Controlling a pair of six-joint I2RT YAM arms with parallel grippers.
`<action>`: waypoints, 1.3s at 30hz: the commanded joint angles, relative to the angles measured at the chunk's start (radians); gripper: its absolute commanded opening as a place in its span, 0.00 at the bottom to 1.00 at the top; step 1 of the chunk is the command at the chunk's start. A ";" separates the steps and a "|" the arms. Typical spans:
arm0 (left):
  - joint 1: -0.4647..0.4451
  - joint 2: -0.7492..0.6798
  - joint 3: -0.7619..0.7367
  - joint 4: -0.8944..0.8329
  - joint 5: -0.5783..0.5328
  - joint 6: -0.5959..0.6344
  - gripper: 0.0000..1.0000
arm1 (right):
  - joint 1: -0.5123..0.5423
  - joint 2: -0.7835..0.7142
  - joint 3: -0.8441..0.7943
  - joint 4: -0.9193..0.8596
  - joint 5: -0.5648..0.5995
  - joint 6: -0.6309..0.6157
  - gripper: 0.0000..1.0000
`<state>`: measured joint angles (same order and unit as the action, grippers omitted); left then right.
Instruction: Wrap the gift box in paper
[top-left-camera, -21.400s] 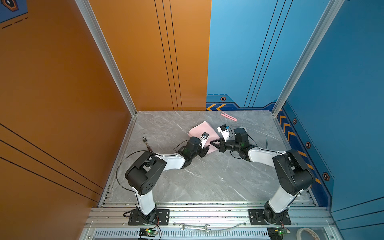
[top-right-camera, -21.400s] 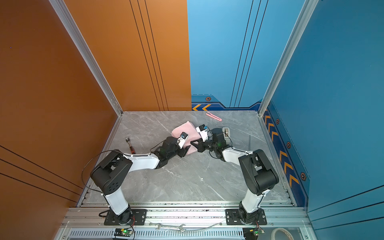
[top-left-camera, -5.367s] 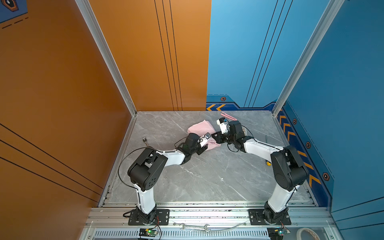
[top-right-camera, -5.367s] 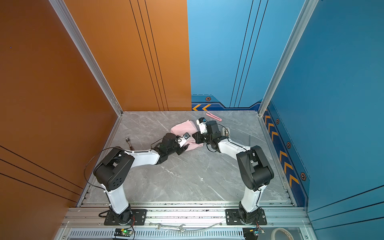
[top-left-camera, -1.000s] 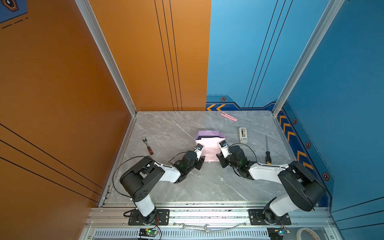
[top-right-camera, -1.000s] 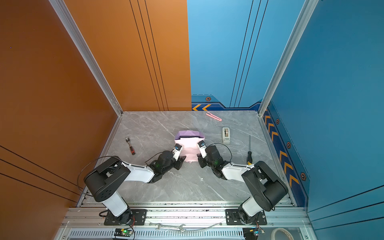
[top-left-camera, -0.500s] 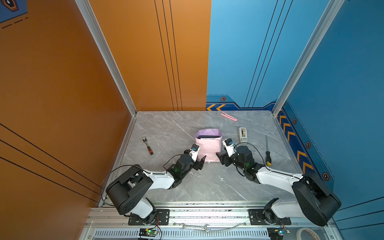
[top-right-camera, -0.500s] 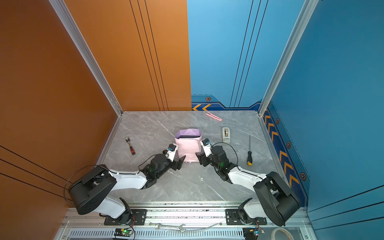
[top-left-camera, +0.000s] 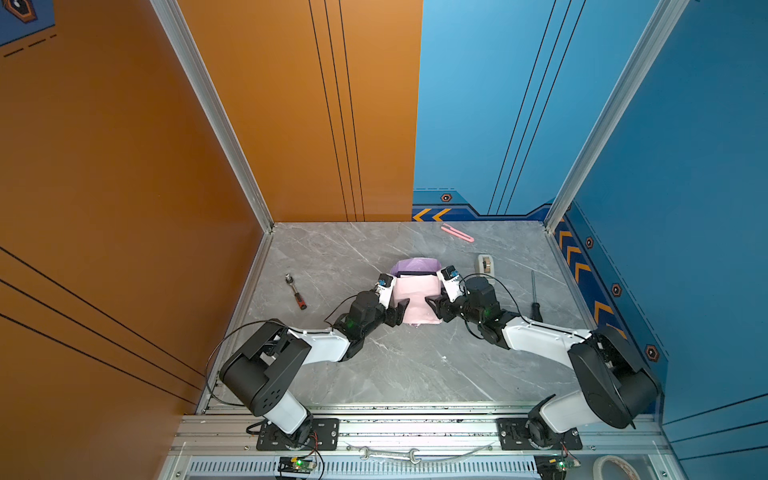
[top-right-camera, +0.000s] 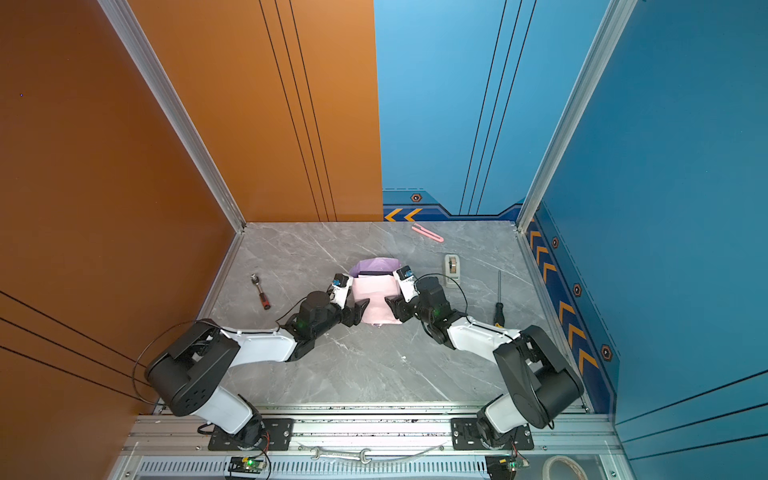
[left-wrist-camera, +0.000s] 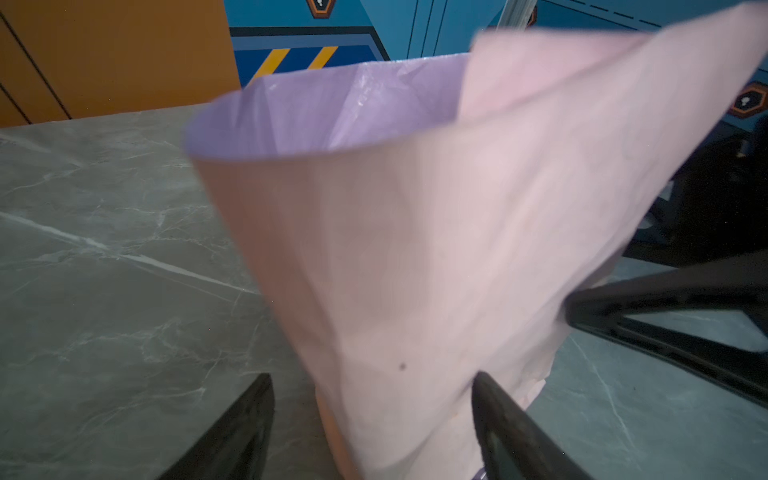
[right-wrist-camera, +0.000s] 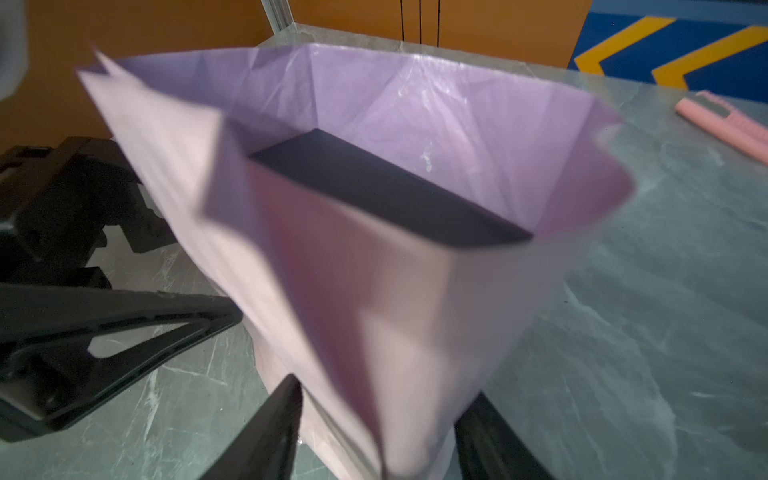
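**A:** Both arms have drawn back toward their bases since a few seconds ago. The paper (top-left-camera: 415, 297), with the gift box (right-wrist-camera: 386, 187) inside, came with them. It lies now square on the table (top-left-camera: 395, 365), not slanted.

**B:** And the jaws, from left to right?

**A:** The left gripper (top-left-camera: 401, 313) sits at the paper's 7 o'clock corner. Its jaws are apart with the paper between them, and bare table shows beside one finger, so it does not clamp. The right gripper (top-left-camera: 433, 309) is at 5 o'clock, also astride the paper. There the fold fills the gap, so I cannot tell if it presses.

**B:** How is the box covered?

**A:** The pale pink side stands round it. Only a dark strip shows at 12 o'clock, where the lilac flap stands open.

**B:** Which step, then?

**A:** I judge the grippers are closing on the paper's left and right sides. Next, the far flap must come over that strip and be held flat. Then the tape dispenser (top-left-camera: 485, 264), at 2 o'clock, is needed.
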<state>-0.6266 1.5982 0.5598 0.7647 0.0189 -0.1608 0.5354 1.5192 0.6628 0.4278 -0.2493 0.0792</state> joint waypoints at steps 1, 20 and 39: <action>0.001 0.035 0.022 -0.019 0.077 0.015 0.63 | 0.001 0.035 0.006 -0.004 -0.032 0.000 0.46; -0.020 -0.047 -0.078 0.013 -0.025 -0.001 0.74 | 0.032 -0.107 -0.080 -0.012 0.020 0.002 0.65; 0.102 -0.123 0.120 -0.194 0.175 -0.140 0.83 | -0.063 -0.078 0.106 -0.111 -0.168 0.138 0.71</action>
<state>-0.5415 1.4551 0.6426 0.5926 0.1452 -0.2573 0.4820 1.4193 0.7311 0.3389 -0.3973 0.1856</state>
